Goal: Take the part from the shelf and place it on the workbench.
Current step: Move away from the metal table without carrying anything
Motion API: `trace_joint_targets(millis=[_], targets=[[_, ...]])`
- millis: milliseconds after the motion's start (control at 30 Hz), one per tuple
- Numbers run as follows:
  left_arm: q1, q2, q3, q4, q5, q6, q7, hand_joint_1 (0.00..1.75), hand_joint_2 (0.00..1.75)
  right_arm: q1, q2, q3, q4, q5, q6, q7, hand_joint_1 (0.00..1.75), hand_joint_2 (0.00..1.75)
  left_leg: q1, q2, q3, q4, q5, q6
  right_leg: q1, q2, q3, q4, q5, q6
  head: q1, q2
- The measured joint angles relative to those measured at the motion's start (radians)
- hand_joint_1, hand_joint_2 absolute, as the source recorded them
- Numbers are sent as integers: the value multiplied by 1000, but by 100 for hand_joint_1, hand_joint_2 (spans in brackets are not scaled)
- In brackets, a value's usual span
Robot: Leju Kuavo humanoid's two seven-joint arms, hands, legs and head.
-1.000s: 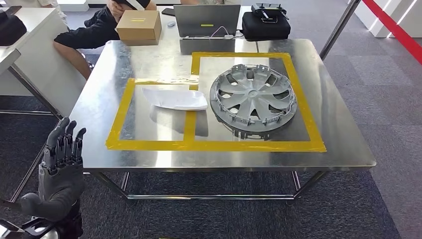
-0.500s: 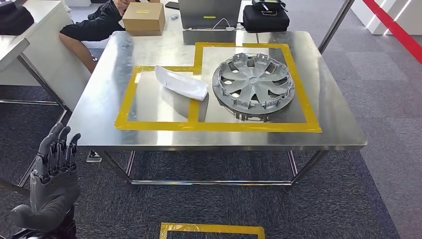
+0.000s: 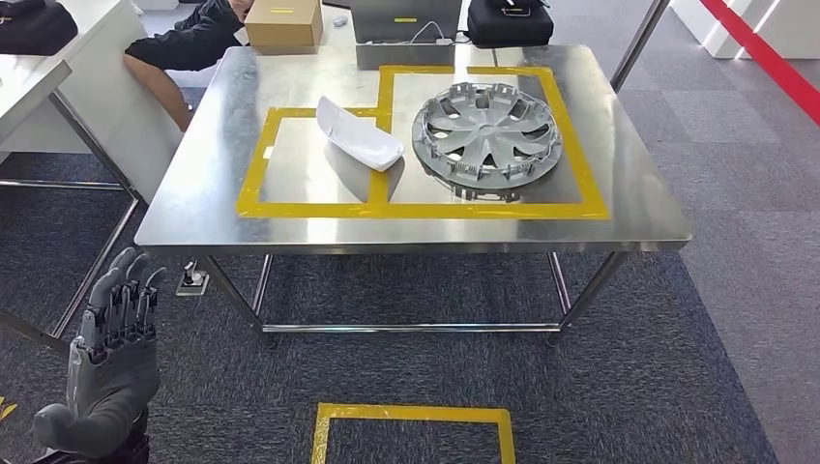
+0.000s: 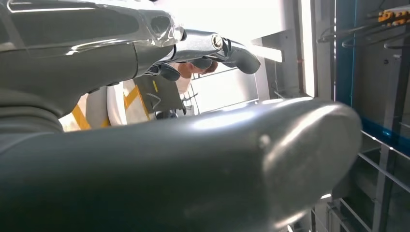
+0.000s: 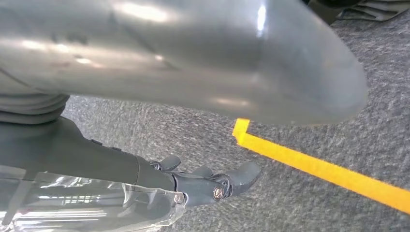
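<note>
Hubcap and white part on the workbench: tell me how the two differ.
The hubcap is silver-grey, round and spoked with openings; the white part is plain white, elongated and solid. The hubcap is clearly the larger of the two. It lies in the bigger right taped box, the white part in the smaller left one, angled toward the dividing tape. Both rest on the steel workbench, inside yellow tape outlines, untouched by either hand.

I can read no words, numbers or brand marks anywhere. The cardboard box at the far side carries a small yellow label, too small for me to read.
</note>
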Motion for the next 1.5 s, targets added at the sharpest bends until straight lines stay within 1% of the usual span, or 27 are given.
trace_joint_targets(millis=[67, 167, 200, 233, 267, 300, 367, 400, 467, 533, 567, 633, 700, 733, 767, 800, 867, 933, 967, 1033, 1100, 1200, 1233, 1300, 1367, 1433, 1500], targets=[[10, 1, 0, 2, 0, 1, 0, 0, 0, 1, 2, 0, 1, 0, 0, 0, 0, 0, 4, -5, -14, 22, -33, -13, -2, -3, -21, 0, 21, -16, 0, 0], [25, 1, 2, 17, -4, -7, 0, 0, 0, 0, 2, 0, 1, 1, 0, 0, 0, 0, 12, -10, -56, 180, -185, -31, -4, -7, -67, 1, 61, -26, -4, 0], [31, 0, 5, 29, -7, -14, 0, 0, 0, 0, 2, 0, 1, 1, 0, 1, 0, 0, 15, -10, -65, 241, -213, -34, -4, -8, -84, 3, 74, -25, -5, 0], [37, 0, 9, 47, -10, -26, 1, 0, 0, 0, 2, 0, 1, 1, 1, 4, 0, 0, 18, -10, -63, 281, -215, -37, -5, -9, -101, 6, 86, -23, -5, 0], [44, -1, 16, 71, -14, -42, 3, 0, 0, 0, 2, 0, 1, 1, 2, 7, 0, 0, 20, -10, -45, 288, -194, -38, -5, -9, -118, 11, 97, -21, -5, 0], [51, -2, 25, 100, -17, -64, 6, 0, 0, 0, 2, 0, 1, 1, 3, 10, 0, 0, 23, -10, -9, 258, -163, -39, -6, -10, -135, 17, 107, -18, -5, 0], [63, -6, 49, 165, -26, -115, 9, 0, 0, 0, 2, 0, 1, 1, 5, 15, 0, 0, 25, -10, 103, 117, -133, -38, -6, -9, -165, 35, 121, -9, -6, 0], [68, -9, 61, 193, -28, -134, 9, 0, 0, 0, 2, 0, 1, 1, 5, 17, 0, 0, 24, -11, 152, 47, -142, -34, -5, -8, -176, 42, 128, -3, -6, 0], [76, -15, 82, 238, -32, -153, 7, 0, 0, 0, 1, 0, 1, 1, 5, 18, 0, 0, 19, -12, 189, -24, -165, -24, -4, -8, -187, 48, 143, 11, -6, 0], [80, -21, 100, 286, -33, -171, 16, 0, 0, 2, 1, -1, 1, 1, 6, 19, 0, 0, 17, -10, 173, -26, -155, -4, -9, -8, -195, 50, 148, 24, -6, 0], [77, -25, 110, 319, -34, -184, 31, 0, 0, 3, 1, -1, 1, 1, 6, 21, 0, 0, 18, -8, 163, -26, -144, 6, -11, -8, -203, 63, 127, 29, -5, 0], [53, -32, 142, 446, -46, -205, 55, 0, 0, 5, 2, -1, 2, 1, 7, 26, 0, 0, 18, -4, 137, -27, -118, 20, -13, -5, -232, 146, 32, 34, -2, 0], [1, -31, 185, 676, -88, -184, 49, 0, 0, 4, 4, -1, 2, 1, 9, 31, 0, 0, 15, -3, 106, -25, -92, 24, -12, -4, -260, 280, -52, 36, 0, 0], [-31, -26, 206, 817, -118, -152, 52, 0, 0, 4, 6, -1, 2, 1, 10, 32, 0, 0, 13, -2, 92, -22, -81, 23, -11, -3, -263, 331, -58, 35, 0, 0], [-61, -19, 225, 958, -150, -111, 69, 0, 0, 4, 8, 0, 2, 1, 12, 33, 0, 0, 12, -1, 79, -19, -70, 22, -11, -3, -252, 355, -42, 33, 0, 0], [-84, -12, 241, 1088, -178, -68, 101, 0, 0, 4, 10, 0, 2, 1, 15, 34, 0, 0, 12, 2, 67, -15, -62, 19, -11, -2, -222, 340, -12, 30, 0, 0], [-115, -2, 265, 1300, -208, -7, 199, 0, 0, 3, 14, 0, 2, 2, 18, 35, 0, 0, 10, 6, 44, -2, -49, 13, -10, 1, -113, 211, 25, 22, 0, 0], [-136, -1, 282, 1451, -212, 16, 316, 0, 0, 3, 18, 0, 2, 5, 21, 38, 0, 0, 7, 8, 24, 10, -35, 4, -8, 4, -22, 69, 10, 14, -1, 0], [-144, -3, 290, 1507, -211, 23, 371, 0, 0, 4, 20, 0, 2, 8, 22, 40, 0, 0, 6, 9, 16, 13, -27, -2, -5, 5, -7, 35, 0, 10, -1, 0], [-153, -12, 303, 1597, -210, 33, 463, 0, 0, 7, 26, 1, 2, 15, 23, 42, 0, 0, 9, 7, 1, 14, -13, -14, -4, 2, -22, 21, 6, -4, -1, 0], [-156, -21, 313, 1661, -211, 38, 515, 0, 0, 11, 31, 5, 3, 23, 24, 43, 0, 0, 13, -1, -20, 48, -62, -27, -6, -3, -48, 20, 31, -21, -2, 0], [-168, -30, 325, 1720, -210, 35, 537, 0, 0, 11, 32, 15, 4, 33, 24, 38, 0, 0, 17, -8, -63, 220, -210, -40, -7, -8, -97, 22, 69, -30, -7, 0], [-172, -33, 329, 1734, -210, 32, 539, 0, 0, 11, 32, 19, 4, 36, 24, 36, 0, 0, 18, -8, -67, 273, -226, -42, -7, -10, -115, 24, 82, -29, -7, 0], [-178, -37, 333, 1757, -210, 24, 543, 0, 0, 11, 32, 24, 4, 40, 24, 33, 0, 0, 21, -8, -34, 296, -190, -43, -7, -12, -149, 31, 106, -25, -7, 0], [-185, -39, 334, 1769, -210, 20, 545, 0, 0, 11, 32, 27, 4, 41, 24, 32, 0, 0, 23, -8, 66, 189, -142, -41, -7, -12, -179, 39, 126, -17, -8, 0], [-195, -40, 335, 1775, -210, 17, 547, 0, 0, 10, 32, 29, 4, 41, 24, 31, 0, 0, 22, -9, 175, 33, -155, -35, -4, -14, -198, 47, 144, -6, -7, 0], [-202, -42, 337, 1784, -210, 13, 548, 0, 0, 10, 32, 32, 4, 41, 24, 31, 0, 0, 16, -10, 210, -40, -174, -22, -4, -17, -208, 46, 166, 7, -7, 0]])
